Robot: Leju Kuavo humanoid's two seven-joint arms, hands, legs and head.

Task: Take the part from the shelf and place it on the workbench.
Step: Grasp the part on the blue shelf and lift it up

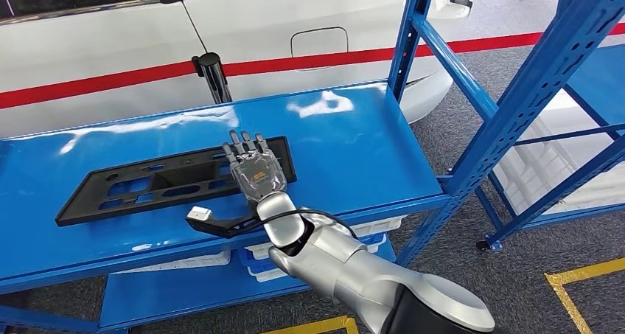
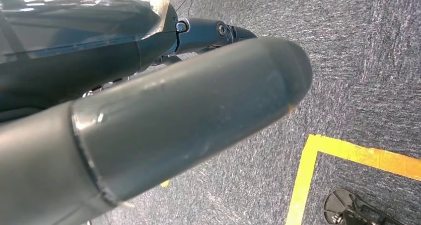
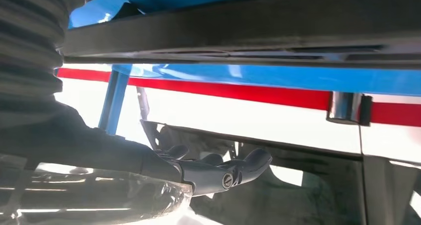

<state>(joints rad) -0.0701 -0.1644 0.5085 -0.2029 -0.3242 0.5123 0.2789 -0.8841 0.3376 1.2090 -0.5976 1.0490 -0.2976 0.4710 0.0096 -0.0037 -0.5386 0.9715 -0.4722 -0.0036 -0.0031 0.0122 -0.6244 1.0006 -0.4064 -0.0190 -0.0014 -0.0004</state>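
The black part (image 1: 177, 181) lay flat on the blue shelf (image 1: 354, 138), its long side running from 9 to 3 o'clock. The right hand (image 1: 254, 173) was moving, held flat over the part's 3 o'clock end, fingers (image 1: 247, 144) straight and spread toward 12 o'clock, gripping nothing. The left hand (image 2: 164, 125) hung above grey carpet (image 2: 357, 61); I could not tell how its fingers lay.

Bright even overhead light, white glare patches on glossy blue shelf (image 1: 346, 138), soft shadows, head view sharp, left wrist thumb (image 2: 188, 120) blurred close-up, right wrist view backlit w/ blown-out white bkgd
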